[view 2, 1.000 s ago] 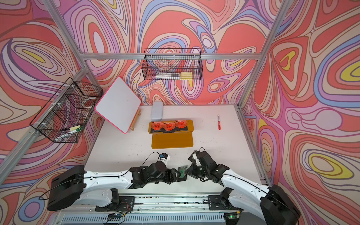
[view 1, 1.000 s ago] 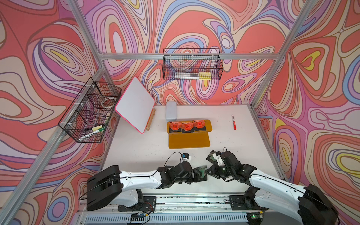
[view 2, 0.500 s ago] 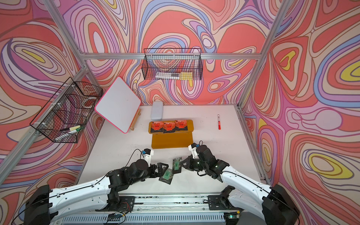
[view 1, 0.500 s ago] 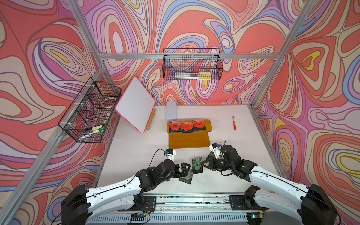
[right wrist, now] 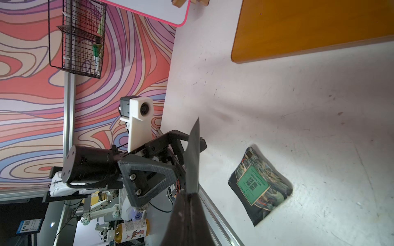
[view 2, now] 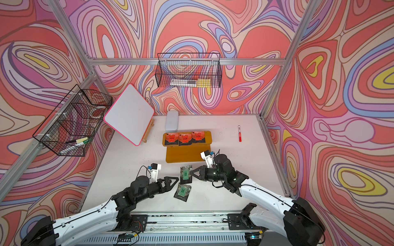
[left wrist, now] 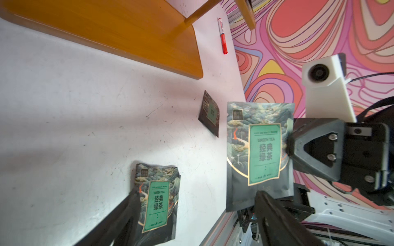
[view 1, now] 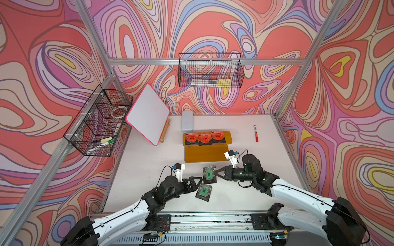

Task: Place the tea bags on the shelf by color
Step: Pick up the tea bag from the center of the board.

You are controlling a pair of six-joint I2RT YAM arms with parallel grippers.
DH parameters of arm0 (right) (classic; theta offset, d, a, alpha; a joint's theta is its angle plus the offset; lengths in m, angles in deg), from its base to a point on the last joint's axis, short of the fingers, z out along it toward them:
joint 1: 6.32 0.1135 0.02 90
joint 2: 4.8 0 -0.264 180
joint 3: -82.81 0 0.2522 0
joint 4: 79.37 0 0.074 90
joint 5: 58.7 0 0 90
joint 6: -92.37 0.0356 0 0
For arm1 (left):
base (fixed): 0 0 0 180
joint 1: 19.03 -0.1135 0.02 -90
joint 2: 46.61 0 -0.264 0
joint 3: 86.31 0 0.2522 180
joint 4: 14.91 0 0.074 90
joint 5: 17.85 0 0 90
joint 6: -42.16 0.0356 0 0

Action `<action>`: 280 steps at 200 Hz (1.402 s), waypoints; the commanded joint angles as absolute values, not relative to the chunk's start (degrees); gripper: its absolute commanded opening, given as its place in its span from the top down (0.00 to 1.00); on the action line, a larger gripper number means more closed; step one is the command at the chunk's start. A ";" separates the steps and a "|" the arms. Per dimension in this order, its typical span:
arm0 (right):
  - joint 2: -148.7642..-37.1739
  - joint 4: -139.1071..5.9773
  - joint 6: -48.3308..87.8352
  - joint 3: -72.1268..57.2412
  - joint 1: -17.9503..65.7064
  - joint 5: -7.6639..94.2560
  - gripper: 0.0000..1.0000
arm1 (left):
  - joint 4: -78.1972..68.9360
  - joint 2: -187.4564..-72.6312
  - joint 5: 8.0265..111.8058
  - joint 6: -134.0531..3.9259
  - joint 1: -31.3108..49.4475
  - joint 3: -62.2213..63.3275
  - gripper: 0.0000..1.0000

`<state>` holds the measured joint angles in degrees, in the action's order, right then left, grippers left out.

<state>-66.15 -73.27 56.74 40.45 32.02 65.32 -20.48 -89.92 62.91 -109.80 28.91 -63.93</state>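
Observation:
The mustard shelf (view 1: pixel 205 154) (view 2: pixel 187 156) carries three orange-red tea bags (view 1: pixel 204 138) on its upper tier; the lower tier is bare. My right gripper (view 1: pixel 216 172) (right wrist: pixel 191 193) is shut on the edge of a green tea bag (view 1: pixel 209 173) (left wrist: pixel 260 153), holding it above the table in front of the shelf. A second green tea bag (view 1: pixel 204 191) (right wrist: pixel 259 185) lies flat near the front edge. My left gripper (view 1: pixel 199 184) (left wrist: pixel 196 192) stands open just left of both, holding nothing. In the left wrist view a third green tea bag (left wrist: pixel 210 114) lies beyond the held one.
A red marker pen (view 1: pixel 256 134) lies at the back right. A tilted white pink-edged board (view 1: pixel 147 115) stands left of the shelf and a grey box (view 1: pixel 187 121) behind it. Black wire baskets hang on the left wall (view 1: pixel 96 123) and the back wall (view 1: pixel 210 73).
The two grippers, close together at the front, have parted. My left gripper drew back to the left, empty. My right gripper carried the green tea bag up toward the shelf.

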 commanded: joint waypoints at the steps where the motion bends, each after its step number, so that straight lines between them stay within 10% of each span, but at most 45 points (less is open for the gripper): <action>1: -66.25 -77.68 57.91 39.78 32.35 67.24 1.00 | -30.33 -90.69 59.46 -111.04 28.26 -63.94 0.17; 97: -65.72 -79.81 59.23 40.65 32.35 68.92 1.00 | -51.42 -103.47 55.76 -114.74 26.12 -64.31 0.55; 221: -65.26 -74.99 56.90 40.12 32.35 66.17 1.00 | -44.12 -99.62 56.47 -113.54 26.02 -63.85 1.00; 280: -66.02 -71.90 55.41 39.40 32.35 64.83 0.63 | -41.96 -99.64 57.00 -113.28 25.97 -63.59 1.00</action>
